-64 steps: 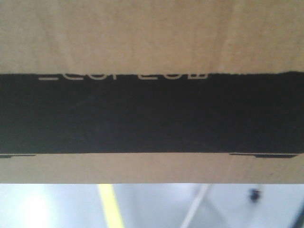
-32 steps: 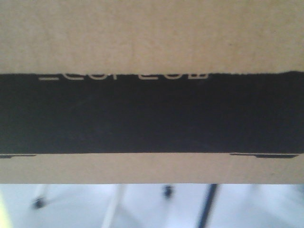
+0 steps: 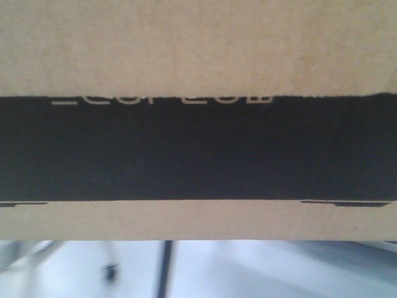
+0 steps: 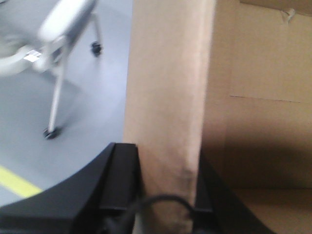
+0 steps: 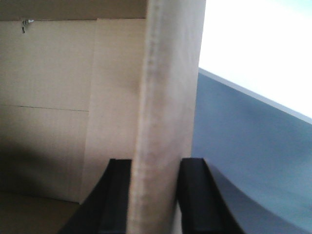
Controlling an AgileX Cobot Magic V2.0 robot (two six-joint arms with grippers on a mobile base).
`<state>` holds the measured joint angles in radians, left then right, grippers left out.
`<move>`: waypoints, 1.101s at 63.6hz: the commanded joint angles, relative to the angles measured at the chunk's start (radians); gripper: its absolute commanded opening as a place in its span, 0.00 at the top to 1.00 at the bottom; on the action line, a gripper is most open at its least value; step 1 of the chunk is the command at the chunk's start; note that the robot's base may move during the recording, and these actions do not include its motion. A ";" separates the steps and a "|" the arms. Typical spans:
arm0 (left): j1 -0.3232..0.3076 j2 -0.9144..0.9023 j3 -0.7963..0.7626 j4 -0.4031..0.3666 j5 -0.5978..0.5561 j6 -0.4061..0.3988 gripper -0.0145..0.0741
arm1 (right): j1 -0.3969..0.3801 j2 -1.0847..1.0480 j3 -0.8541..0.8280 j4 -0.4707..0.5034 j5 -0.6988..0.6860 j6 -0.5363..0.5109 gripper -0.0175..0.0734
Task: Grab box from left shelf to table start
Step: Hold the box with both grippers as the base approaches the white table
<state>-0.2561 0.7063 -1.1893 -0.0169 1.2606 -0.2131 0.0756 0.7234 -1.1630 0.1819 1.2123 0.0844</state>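
The box [image 3: 198, 56] fills nearly the whole front view, its brown cardboard face crossed by a wide black band [image 3: 198, 149] with pale lettering [image 3: 161, 99] cut off along the band's upper edge (only the lower parts of the letters show, so the word cannot be read here). Below the box's bottom edge lies a strip of blurred pale floor [image 3: 279, 270] with a dark post [image 3: 165, 270] and a small dark blob [image 3: 110, 271] near it. In the left wrist view a wall [image 4: 168, 97] of the box runs straight between two black fingers [image 4: 122, 180], one on the outside and one inside the open carton. Both press against the cardboard, so the left jaws are clamped on that wall. A thin dark cable [image 4: 165, 200] loops across the wall's near end. To the left are grey floor, a yellow line [image 4: 17, 180] and a pale chair [image 4: 63, 24] on castors, all blurred. In the right wrist view another wall [image 5: 168, 97] of the box sits between the black fingers [image 5: 119, 195] in the same way, with the box's inside to the left, and the right jaws are closed tight on it. To the right of that wall are a grey surface [image 5: 243, 161] and, above it, a bright white area [image 5: 258, 39] too washed out to tell what it is.
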 commanded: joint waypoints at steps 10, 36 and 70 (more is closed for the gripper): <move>-0.006 -0.008 -0.037 -0.049 -0.113 -0.026 0.85 | -0.006 0.001 -0.027 -0.035 -0.096 -0.010 0.75; -0.006 -0.008 -0.037 -0.049 -0.114 -0.026 0.85 | -0.006 0.001 -0.027 -0.035 -0.096 -0.010 0.75; -0.006 -0.008 -0.037 -0.049 -0.114 -0.026 0.85 | -0.006 0.001 -0.027 -0.035 -0.096 -0.010 0.75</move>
<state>-0.2561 0.7063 -1.1893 -0.0169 1.2606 -0.2131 0.0756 0.7234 -1.1630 0.1819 1.2141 0.0844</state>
